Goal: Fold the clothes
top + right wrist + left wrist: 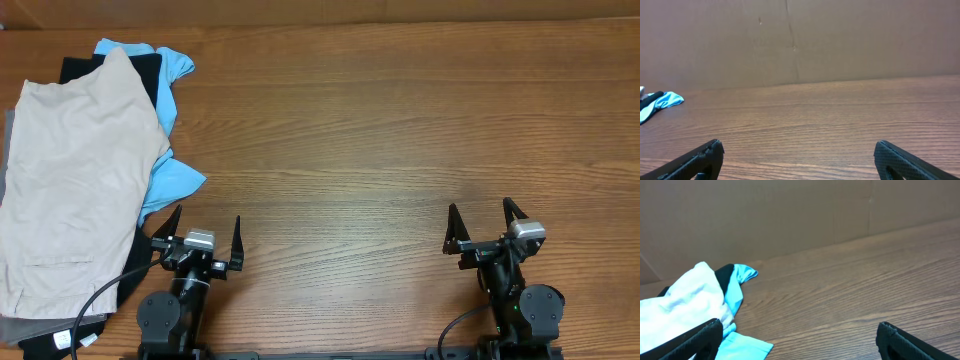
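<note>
The pale beige shorts (75,175) lie on top of a pile of clothes at the table's left edge, and show as a pale fold in the left wrist view (682,297). My left gripper (205,232) is open and empty, just right of the pile near the front edge; its fingers frame wood and a corner of the blue garment in the left wrist view (799,336). My right gripper (487,222) is open and empty at the front right, far from the clothes, over bare wood in the right wrist view (799,156).
Under the shorts lie a light blue garment (170,180), a black garment (150,75) and a grey piece (45,328). The blue garment also shows in both wrist views (737,287) (662,102). The wooden table (380,130) stretches to the right. A brown wall (800,40) stands behind.
</note>
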